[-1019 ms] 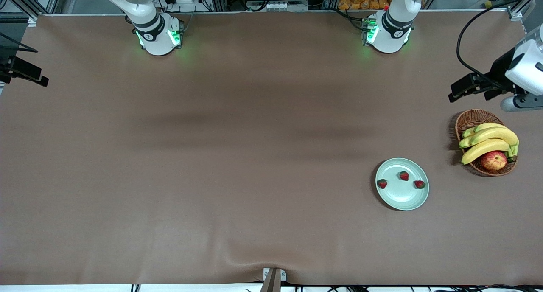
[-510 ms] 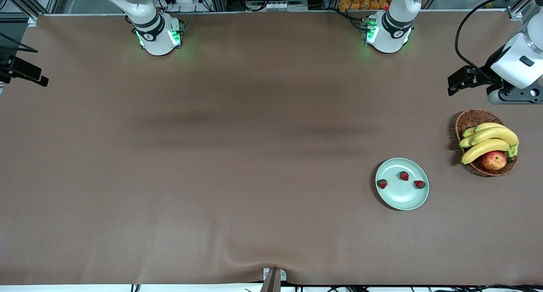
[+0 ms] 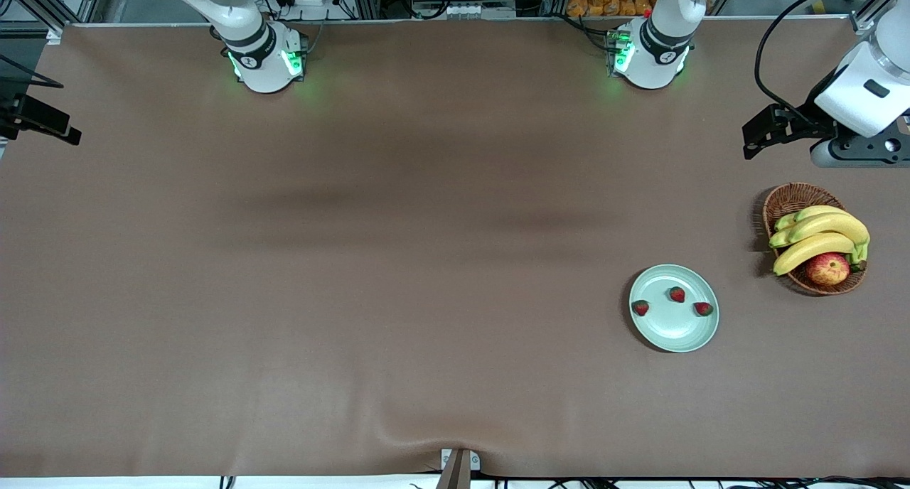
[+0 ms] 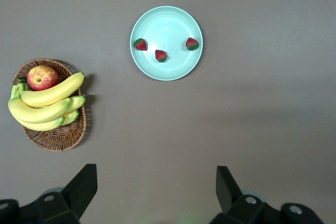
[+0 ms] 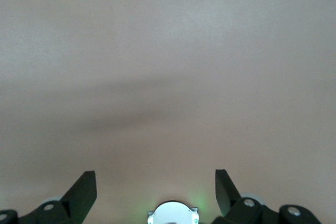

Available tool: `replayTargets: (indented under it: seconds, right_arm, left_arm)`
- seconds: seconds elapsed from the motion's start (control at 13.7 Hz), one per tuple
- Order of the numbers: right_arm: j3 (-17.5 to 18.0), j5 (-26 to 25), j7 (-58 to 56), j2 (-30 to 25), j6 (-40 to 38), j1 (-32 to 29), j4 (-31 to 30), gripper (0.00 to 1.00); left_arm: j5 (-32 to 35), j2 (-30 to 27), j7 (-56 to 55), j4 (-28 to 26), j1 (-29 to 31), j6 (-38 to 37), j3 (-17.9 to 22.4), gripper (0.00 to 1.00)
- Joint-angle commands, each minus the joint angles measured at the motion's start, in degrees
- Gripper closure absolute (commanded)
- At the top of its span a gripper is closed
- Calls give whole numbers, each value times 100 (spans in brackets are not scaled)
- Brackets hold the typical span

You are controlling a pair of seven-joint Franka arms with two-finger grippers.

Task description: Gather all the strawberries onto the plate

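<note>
A: Where did the strawberries (image 3: 677, 294) lie?
B: In a rough row across the plate (image 3: 674, 332), near the basket (image 3: 785, 201).
A: The hands?
B: Left gripper (image 4: 156, 195) and right gripper (image 5: 156, 192) both gaped, empty, over bare table (image 3: 355, 261).

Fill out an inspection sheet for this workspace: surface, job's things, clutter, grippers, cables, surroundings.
Surface: brown table cover, rumpled at the edge nearest the front camera.
Job's things: three strawberries lie apart on the mint plate; none seen off it.
Clutter: wicker basket with bananas and an apple, beside the plate toward the left arm's end.
Grippers: left gripper open, empty, up over the table above the basket; right gripper open, empty, over bare cover.
Cables: black cable loops to the left arm's wrist.
Surroundings: frame rails and equipment past the arm bases.
</note>
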Motion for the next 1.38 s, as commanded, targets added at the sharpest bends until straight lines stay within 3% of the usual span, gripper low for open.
replayTargets:
  seconds: [0.0,0.29,1.31]
  right_arm:
    - [17,-64,53,-15,19,16,-6,0]
    - [17,-64,53,-15,28,16,-6,0]
    - [17,-38,62,-33,10,-2,12,0]
  left_arm:
    - [90,-24,391,56,20,-10,-44,0]
    - [81,-60,525,56,37,-159,-201,0]
    - [37,-86,393,47,28,-89,-202,0]
